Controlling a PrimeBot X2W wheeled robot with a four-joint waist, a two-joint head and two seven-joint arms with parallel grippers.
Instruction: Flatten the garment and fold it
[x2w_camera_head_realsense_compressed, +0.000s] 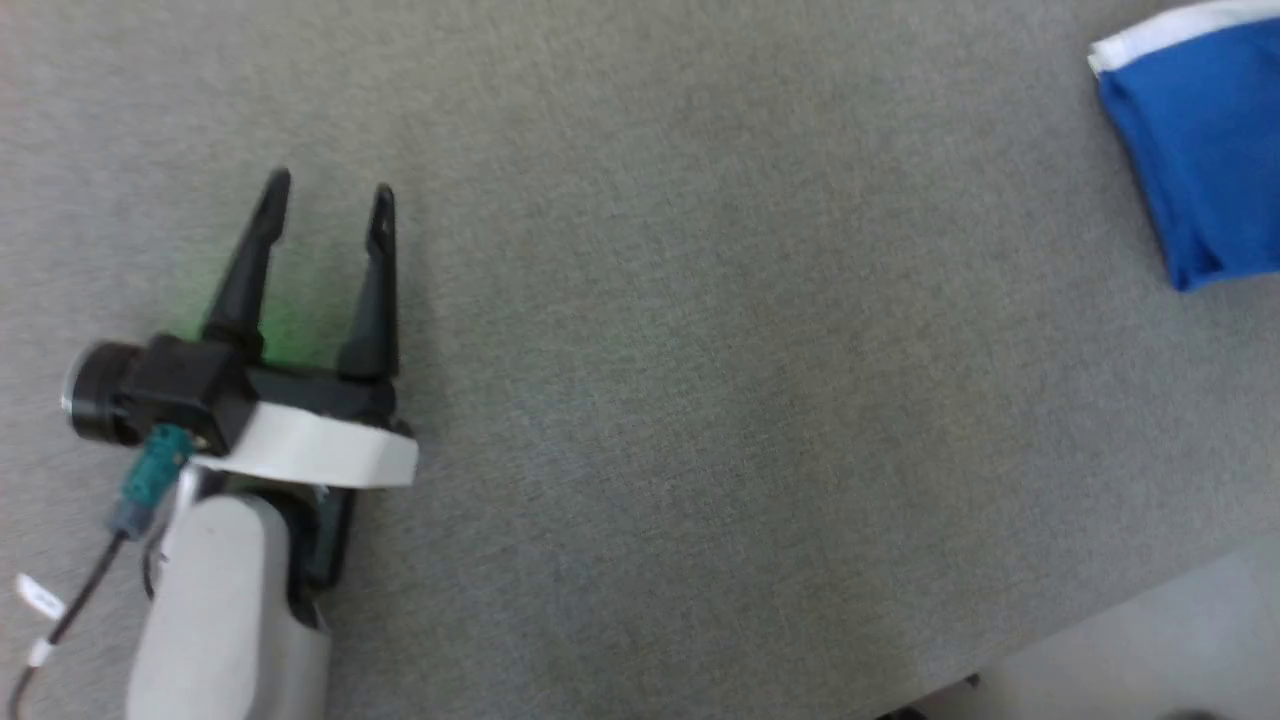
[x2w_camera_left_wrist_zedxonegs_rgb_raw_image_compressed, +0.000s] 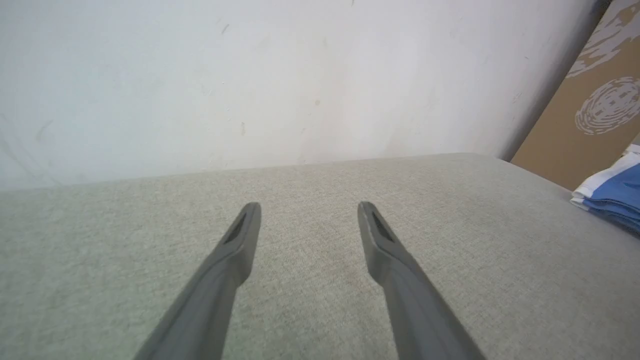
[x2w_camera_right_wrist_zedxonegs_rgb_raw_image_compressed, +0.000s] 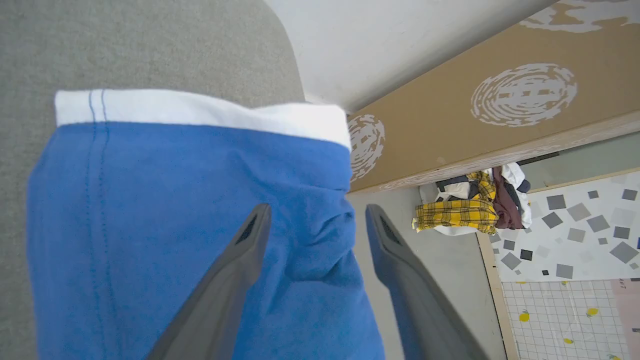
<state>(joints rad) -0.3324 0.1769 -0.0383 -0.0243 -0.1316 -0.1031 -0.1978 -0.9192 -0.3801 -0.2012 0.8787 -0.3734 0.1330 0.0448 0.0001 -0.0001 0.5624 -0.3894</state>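
The shorts (x2w_camera_head_realsense_compressed: 1200, 140) lie at the far right of the grey cloth-covered tabletop (x2w_camera_head_realsense_compressed: 700, 400), partly cut off by the head view's top right corner. They lie in a compact, layered bundle of bright blue cloth, with the white band (x2w_camera_head_realsense_compressed: 1170, 30) along the far edge. Pale floor (x2w_camera_head_realsense_compressed: 1150, 650) shows past the tabletop's near right edge.

The left pincer (x2w_camera_head_realsense_compressed: 330, 185) sits at the lower left of the head view, well apart from the shorts. It is released, its 2 dark fingers spread with nothing between them, over bare grey cloth. In its wrist view the same spread fingers (x2w_camera_left_wrist_zedxonegs_rgb_raw_image_compressed: 240, 250) point toward a white wall (x2w_camera_left_wrist_zedxonegs_rgb_raw_image_compressed: 250, 75). A layered corner of the shorts, blue and white, shows at the right edge in front of a brown board (x2w_camera_left_wrist_zedxonegs_rgb_raw_image_compressed: 590, 125) with white swirl prints.

The right pincer (x2w_camera_right_wrist_zedxonegs_rgb_raw_image_compressed: 318, 207) is also released, its fingers wide apart above the shorts. One finger lies over the blue cloth and the other just past the gathered edge, over the pale floor. No cloth is caught between them; whether the tips touch the cloth I cannot tell. Beyond, on the floor, lies a pile of clothes (x2w_camera_right_wrist_zedxonegs_rgb_raw_image_compressed: 470, 210) with a yellow checked piece, beside a mat (x2w_camera_right_wrist_zedxonegs_rgb_raw_image_compressed: 575, 225) printed with grey squares.
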